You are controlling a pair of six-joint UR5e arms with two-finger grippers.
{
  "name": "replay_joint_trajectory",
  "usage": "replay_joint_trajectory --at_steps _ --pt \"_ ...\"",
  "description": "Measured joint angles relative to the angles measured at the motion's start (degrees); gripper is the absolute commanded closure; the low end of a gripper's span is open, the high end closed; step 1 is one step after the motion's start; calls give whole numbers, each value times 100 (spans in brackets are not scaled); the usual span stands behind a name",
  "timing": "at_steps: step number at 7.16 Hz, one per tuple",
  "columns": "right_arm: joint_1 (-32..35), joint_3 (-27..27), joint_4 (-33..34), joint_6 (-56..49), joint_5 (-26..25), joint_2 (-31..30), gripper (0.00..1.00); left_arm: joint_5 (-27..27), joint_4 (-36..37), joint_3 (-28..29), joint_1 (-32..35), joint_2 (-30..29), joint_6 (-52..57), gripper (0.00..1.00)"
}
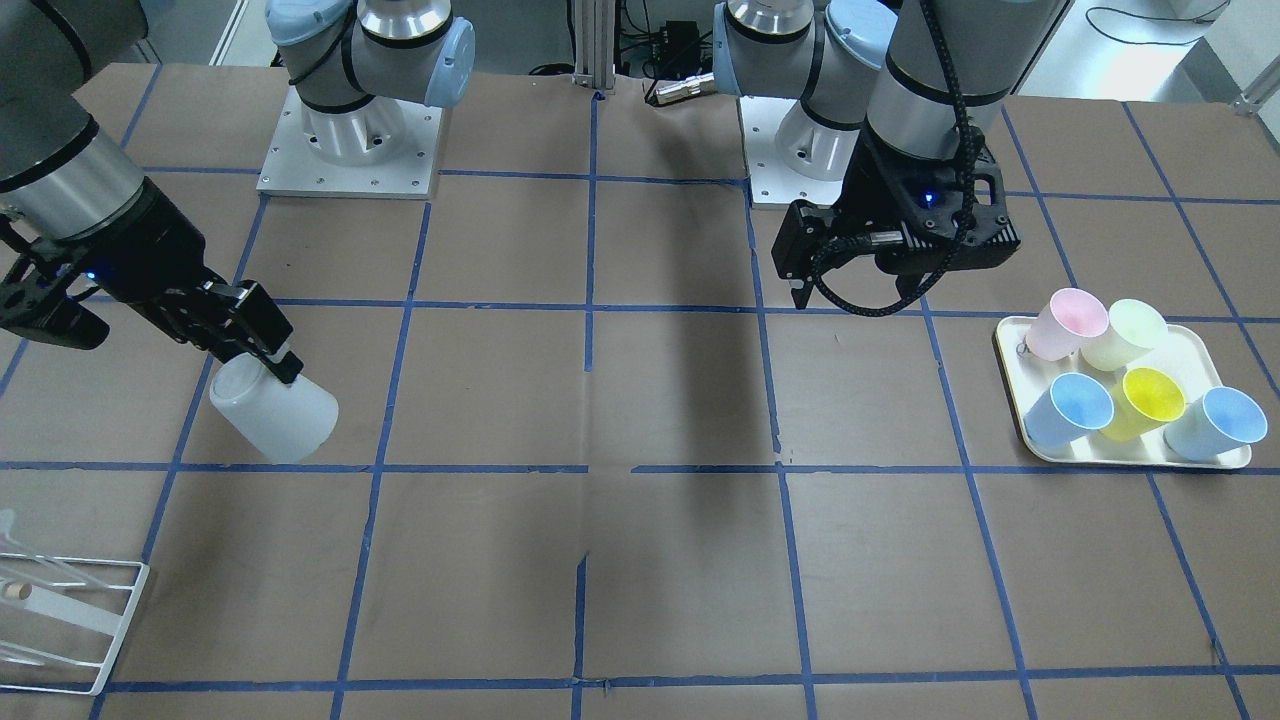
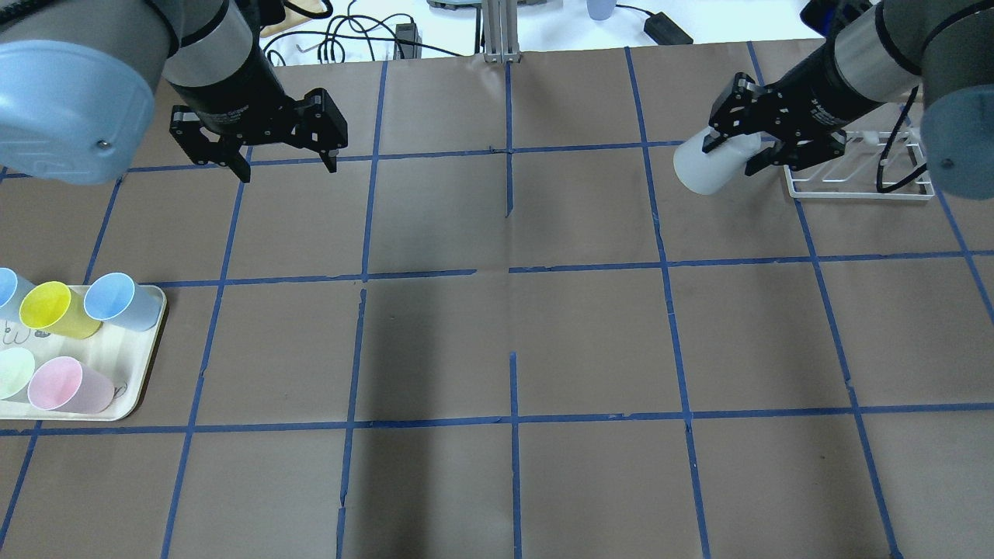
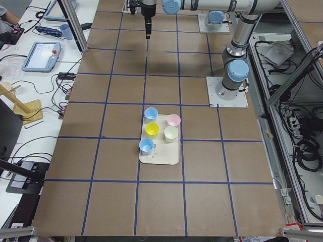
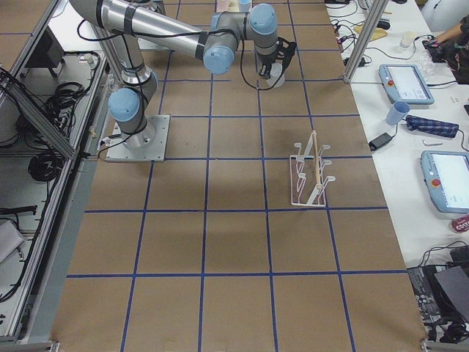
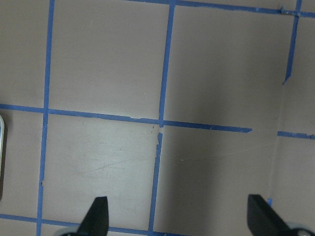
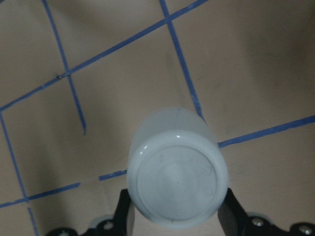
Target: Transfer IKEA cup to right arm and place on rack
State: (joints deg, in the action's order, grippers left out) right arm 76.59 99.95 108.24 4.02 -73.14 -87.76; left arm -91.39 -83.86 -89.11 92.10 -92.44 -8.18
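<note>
Looking at a brown-papered bench (image 2: 590,341) gridded with blue tape (image 2: 590,266), cables (image 2: 342,43) piled behind. The right tool (image 2: 734,154) pinches the IKEA cup (image 2: 699,167), tilted in the air, apart from the rack (image 2: 854,190); the left tool (image 2: 289,167) is spread wide, empty.

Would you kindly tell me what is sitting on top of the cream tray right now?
The tray holds a pink tumbler, a pale green tumbler, a yellow tumbler and two light-blue tumblers. Their bases hide the tray surface beneath them.

Bright even light from above, soft dark shadow band mid table (image 2: 590,481), IKEA cup (image 6: 177,172) base w/ small glare, slightly soft-focus
</note>
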Motion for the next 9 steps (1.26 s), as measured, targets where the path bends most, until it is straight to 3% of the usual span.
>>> replay_joint_trajectory --at_steps 3,6,9 --pt "-167 -841 -637 -1588 -1235 405 88 189 -188 87 -249 28 103 0" --pt "-679 -1202 -585 -2874 -1517 833 89 440 -394 109 -333 32 273 0" --pt "-1049 -1324 -363 -3424 -1542 1091 88 450 -414 96 -335 41 299 0"
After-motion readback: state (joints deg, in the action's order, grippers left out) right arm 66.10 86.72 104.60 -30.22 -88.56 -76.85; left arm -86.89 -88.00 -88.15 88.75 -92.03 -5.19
